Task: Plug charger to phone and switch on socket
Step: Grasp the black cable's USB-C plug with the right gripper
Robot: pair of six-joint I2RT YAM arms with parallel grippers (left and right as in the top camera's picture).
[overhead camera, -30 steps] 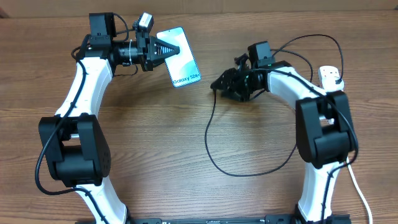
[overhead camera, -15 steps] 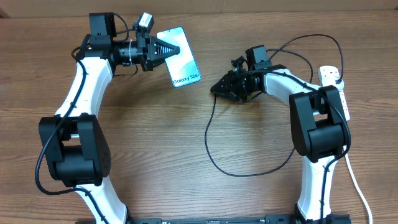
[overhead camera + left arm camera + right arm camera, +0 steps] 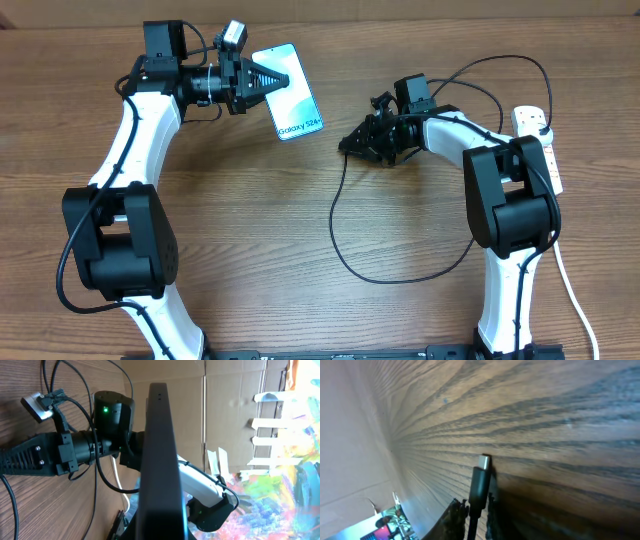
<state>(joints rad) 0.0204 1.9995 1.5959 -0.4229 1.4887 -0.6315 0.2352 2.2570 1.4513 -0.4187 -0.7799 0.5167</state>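
Note:
My left gripper [image 3: 272, 79] is shut on the phone [image 3: 292, 95] and holds it at the back left, lit screen up, "Galaxy" end pointing to the front. In the left wrist view the phone [image 3: 160, 455] shows edge-on as a black bar. My right gripper [image 3: 346, 143] is closing on the charger's plug tip [image 3: 481, 477], a short gap right of the phone's lower end and low over the wood. The thin black cable [image 3: 345, 255] loops toward the front and back round to the socket [image 3: 530, 122] at the far right. I cannot make out the adapter.
The socket's thick white cord [image 3: 576, 300] runs down the right edge behind my right arm. The cable loop lies across the centre-right of the wooden table [image 3: 250, 220]. Cardboard stands along the back edge [image 3: 400, 10].
My right hand has come down slightly and is closing on the plug. The left arm and the phone have not moved.

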